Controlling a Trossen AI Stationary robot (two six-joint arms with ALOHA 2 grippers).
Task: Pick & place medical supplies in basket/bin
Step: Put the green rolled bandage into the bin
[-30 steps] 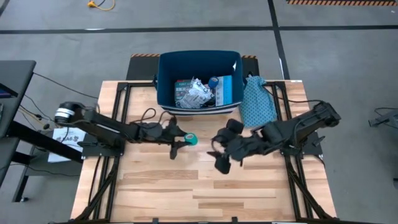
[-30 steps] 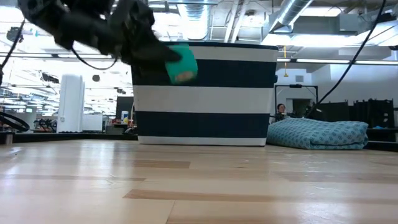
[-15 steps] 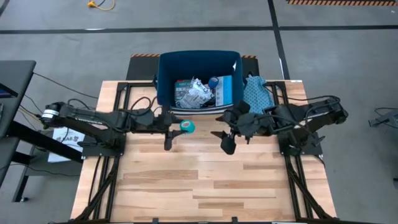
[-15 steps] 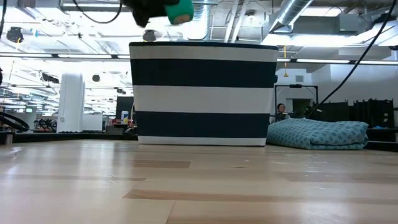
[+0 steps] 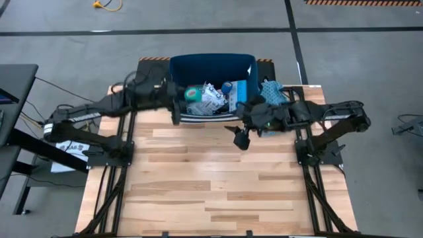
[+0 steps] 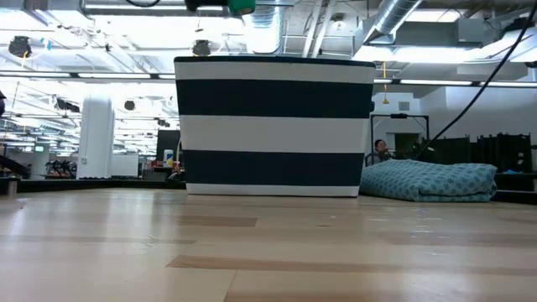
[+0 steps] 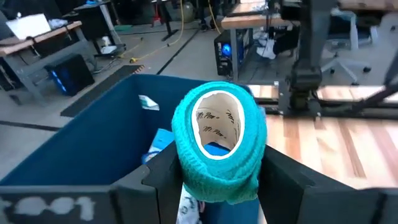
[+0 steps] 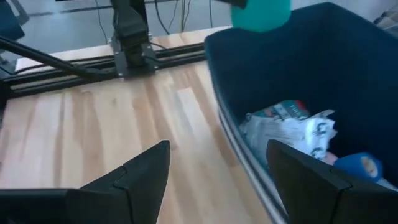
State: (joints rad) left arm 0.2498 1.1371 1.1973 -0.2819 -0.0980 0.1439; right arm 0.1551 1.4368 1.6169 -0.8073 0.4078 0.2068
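A teal tape roll (image 5: 193, 92) hangs over the left part of the dark navy bin (image 5: 173, 73), held by my left gripper (image 5: 185, 99). In the low view the roll (image 6: 242, 7) sits above the striped bin (image 6: 275, 126). Inside the bin lie white-blue packets (image 5: 208, 100) and a blue tape roll (image 5: 227, 86). My right gripper (image 5: 240, 136) is open, above the table by the bin's near right corner. From its wrist view I see the bin's inside (image 8: 298, 74), the packets (image 8: 291, 129) and the teal roll (image 8: 261, 14). My left gripper (image 7: 219, 177) pinches the teal tape roll between its two fingers (image 7: 163, 180), one on each side of the roll's curved outer wall (image 7: 186, 155). It reaches in from the table's left, roughly level. The roll is lifted clear over the bin, its hole facing the wrist camera.
A teal dotted cloth (image 5: 272, 99) lies right of the bin, partly under my right arm, and shows in the low view as a mound (image 6: 436, 180). Bare wooden table (image 5: 211, 185) stretches in front of the bin. A person sits far behind in the room.
My left gripper has carried the teal roll up and toward the far edge, from above the table in front of the bin to over the bin's left part. My right gripper has moved toward the far edge, closer to the bin's near right corner.
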